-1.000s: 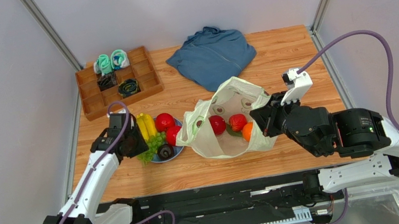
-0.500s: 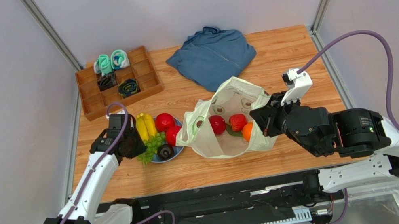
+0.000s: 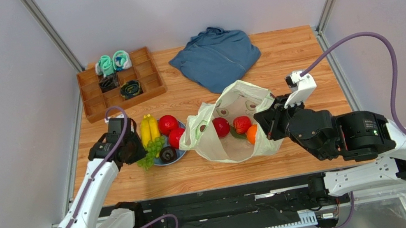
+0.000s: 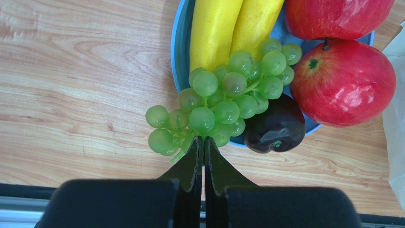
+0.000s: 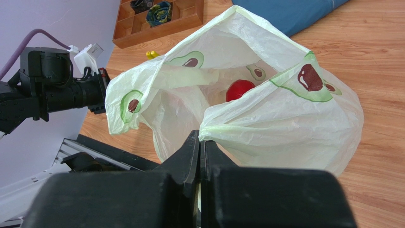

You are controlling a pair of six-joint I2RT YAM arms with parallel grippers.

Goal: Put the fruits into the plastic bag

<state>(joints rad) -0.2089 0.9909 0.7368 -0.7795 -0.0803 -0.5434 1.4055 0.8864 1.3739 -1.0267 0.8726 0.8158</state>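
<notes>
Progress near the halfway mark, by the look of it. Already inside plastic bag [image 3: 217,146], lying open mid-table: two red fruits [image 3: 221,126] [image 3: 242,124] plus one orange [image 3: 252,134]. Three counted; anything deeper hidden by folds. Waiting on blue plate [image 4: 177,42], just left of the bag: one banana bunch [image 4: 214,33] of two yellow fingers, one bunch of green grapes [image 4: 223,102] spilling over the near rim onto the wood, two red apples [image 4: 342,83] [image 4: 337,16], one dark avocado [image 4: 275,130]. Five pieces. On left gripper [image 4: 203,145], jaws together at the near end of the grapes, apparently nipping a stem. On right gripper [image 5: 199,140], jaws clamped on the bag's right rim, holding the mouth up and open. Next, presumably: carrying the grapes across into the bag.
</notes>
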